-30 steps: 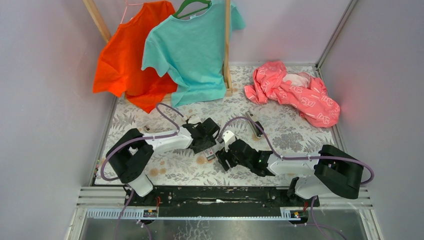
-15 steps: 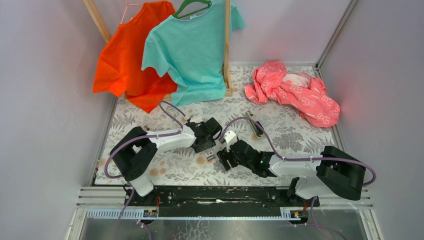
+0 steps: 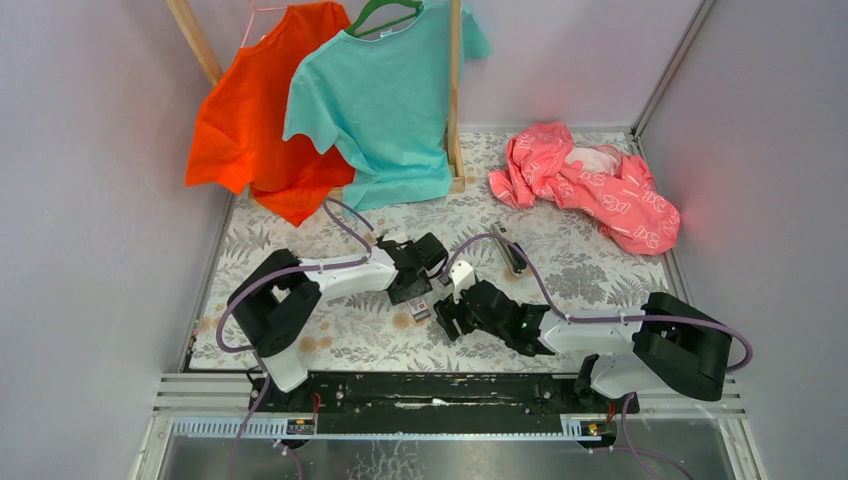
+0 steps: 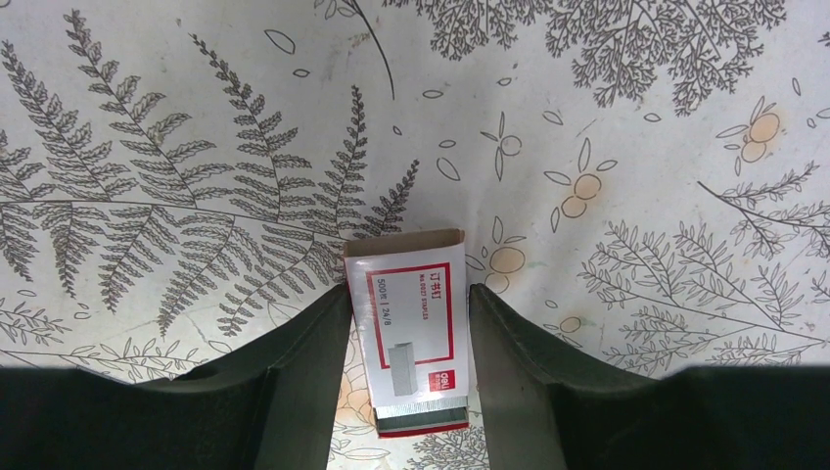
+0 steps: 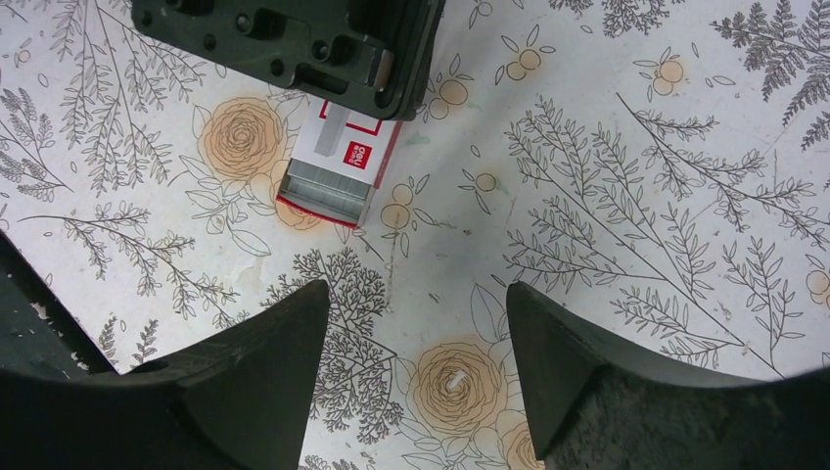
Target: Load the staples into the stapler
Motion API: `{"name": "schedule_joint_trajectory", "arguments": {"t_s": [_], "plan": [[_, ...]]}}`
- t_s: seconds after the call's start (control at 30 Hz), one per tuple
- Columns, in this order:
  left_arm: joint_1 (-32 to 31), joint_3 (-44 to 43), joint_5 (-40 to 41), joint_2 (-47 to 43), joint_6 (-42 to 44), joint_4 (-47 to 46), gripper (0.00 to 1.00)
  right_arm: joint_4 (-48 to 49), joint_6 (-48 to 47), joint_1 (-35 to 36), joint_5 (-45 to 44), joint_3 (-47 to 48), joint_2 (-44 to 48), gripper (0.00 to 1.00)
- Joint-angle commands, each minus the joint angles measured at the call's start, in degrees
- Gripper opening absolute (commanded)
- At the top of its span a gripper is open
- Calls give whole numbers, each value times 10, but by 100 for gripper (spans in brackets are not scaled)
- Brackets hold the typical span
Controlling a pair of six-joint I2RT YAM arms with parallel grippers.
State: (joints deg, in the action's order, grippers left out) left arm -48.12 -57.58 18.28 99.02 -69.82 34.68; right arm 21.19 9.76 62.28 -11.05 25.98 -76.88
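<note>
The staples box (image 4: pixel 411 284), white with red print, lies flat on the floral table. Its drawer is slid partly out at the near end and shows a grey staple strip (image 4: pixel 423 411). My left gripper (image 4: pixel 408 294) is open and straddles the box. The left finger touches its edge and a thin gap remains at the right finger. In the top view the box (image 3: pixel 421 305) pokes out below the left gripper (image 3: pixel 418 290). The dark stapler (image 3: pixel 510 250) lies further back on the right. My right gripper (image 5: pixel 416 294) is open and empty, just to the right of the box (image 5: pixel 338 166).
An orange shirt (image 3: pixel 250 110) and a teal shirt (image 3: pixel 380 100) hang on a wooden rack at the back. A pink garment (image 3: pixel 590 185) is crumpled at the back right. Grey walls close in both sides. A small white fleck (image 5: pixel 455 380) lies on the table between the right fingers.
My left arm's elbow has swung right and forward, and its gripper has edged slightly right over the box. The right gripper has shifted a little. The box has not moved.
</note>
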Motion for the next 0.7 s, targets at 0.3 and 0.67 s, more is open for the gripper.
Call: {"name": "schedule_joint_trajectory", "arguments": {"t_s": [0.3,0.67], "plan": [[68,24,-19,58,0,-33,54,163,-30,44,-20,-6,-65,75],[53,49,-39,21,4,-39,59,184,-15,78,-118,-33,-50,76]]}}
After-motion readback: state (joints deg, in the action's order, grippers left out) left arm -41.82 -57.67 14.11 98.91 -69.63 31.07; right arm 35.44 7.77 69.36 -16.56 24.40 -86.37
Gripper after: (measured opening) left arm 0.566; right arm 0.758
